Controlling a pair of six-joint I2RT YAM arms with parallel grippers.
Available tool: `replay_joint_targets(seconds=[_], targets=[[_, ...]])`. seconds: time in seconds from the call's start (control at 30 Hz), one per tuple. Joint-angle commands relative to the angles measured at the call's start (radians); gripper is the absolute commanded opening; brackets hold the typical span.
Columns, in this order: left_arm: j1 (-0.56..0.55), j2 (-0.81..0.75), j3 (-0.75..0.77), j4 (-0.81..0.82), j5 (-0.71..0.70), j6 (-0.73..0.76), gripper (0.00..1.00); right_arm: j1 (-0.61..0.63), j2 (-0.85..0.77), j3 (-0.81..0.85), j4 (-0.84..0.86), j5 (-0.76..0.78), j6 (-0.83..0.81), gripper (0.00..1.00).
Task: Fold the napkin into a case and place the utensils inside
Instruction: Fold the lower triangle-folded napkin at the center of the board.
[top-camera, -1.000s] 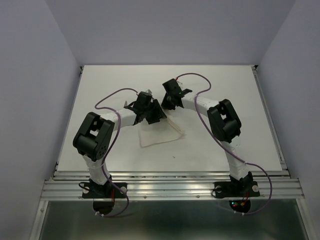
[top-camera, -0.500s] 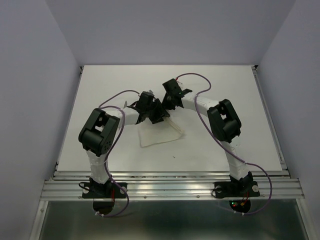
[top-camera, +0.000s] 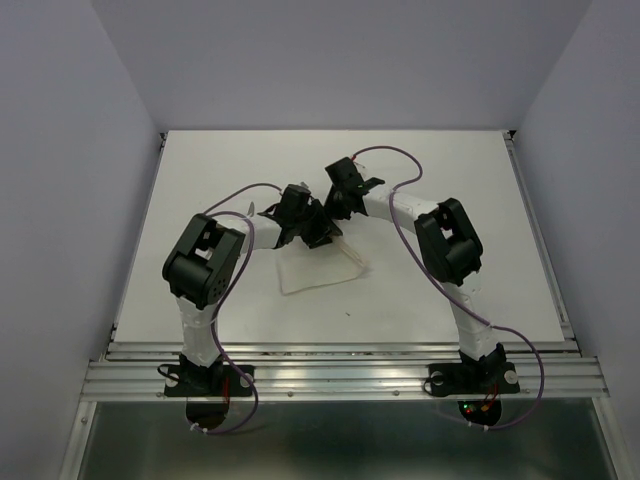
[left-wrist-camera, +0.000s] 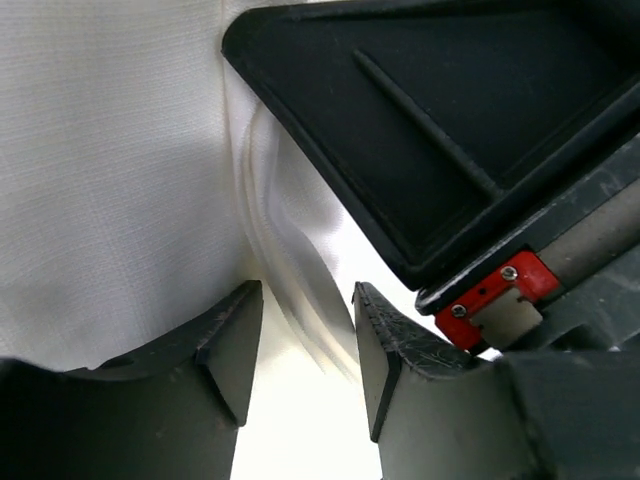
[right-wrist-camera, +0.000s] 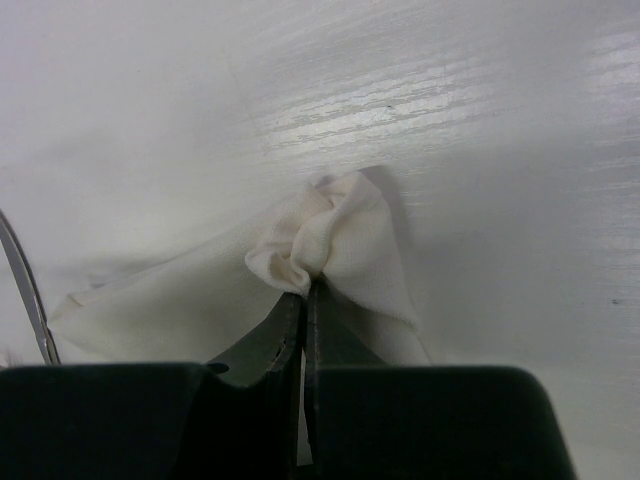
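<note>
On table (top-camera: 450, 180), right gripper (right-wrist-camera: 304, 295) pinches napkin (right-wrist-camera: 345, 235) (bunched).

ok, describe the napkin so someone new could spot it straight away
On the white table, look at the middle. The napkin is the thin white sheet lying there, with a bunched bit pinched in the shut right pincer. Only its faint edges and creases set it off from the table.

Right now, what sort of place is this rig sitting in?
Most likely a lab robot test cell, not a home or kitchen. A flat white tabletop is boxed in by plain pale walls, and a ribbed aluminium rail at the near edge carries two black-and-white robot arms.
</note>
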Motion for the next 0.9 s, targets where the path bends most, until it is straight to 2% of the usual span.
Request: replay_joint_targets(seconds=[0.0, 0.07, 0.1, 0.2, 0.27, 0.3, 0.5, 0.67, 0.87], targets=[[-0.007, 0.003, 0.043, 0.028, -0.002, -0.003, 0.44, 0.004, 0.007, 0.011, -0.021, 0.015, 0.003, 0.01], [-0.007, 0.003, 0.043, 0.019, -0.008, -0.005, 0.33, 0.004, 0.004, 0.005, -0.018, 0.013, 0.001, 0.01], [-0.007, 0.002, 0.043, 0.014, -0.013, -0.003, 0.21, 0.004, 0.000, 0.004, -0.020, 0.013, -0.002, 0.01], [-0.006, -0.011, 0.043, -0.003, -0.030, 0.003, 0.00, 0.004, -0.011, -0.006, -0.020, 0.016, -0.014, 0.01], [-0.006, -0.014, 0.051, -0.023, -0.030, 0.021, 0.00, 0.004, -0.028, -0.009, -0.020, 0.018, -0.041, 0.12], [-0.006, -0.015, 0.054, -0.026, -0.028, 0.027, 0.00, 0.004, -0.036, -0.016, -0.020, 0.021, -0.061, 0.23], [-0.001, -0.035, 0.051, -0.024, 0.013, 0.079, 0.00, 0.004, -0.151, -0.052, -0.020, 0.055, -0.124, 0.42], [0.007, -0.043, 0.046, -0.015, 0.041, 0.104, 0.00, 0.004, -0.235, -0.093, -0.023, 0.021, -0.177, 0.52], [0.017, -0.041, 0.037, 0.002, 0.073, 0.110, 0.00, 0.004, -0.316, -0.173, -0.023, 0.022, -0.186, 0.53]])
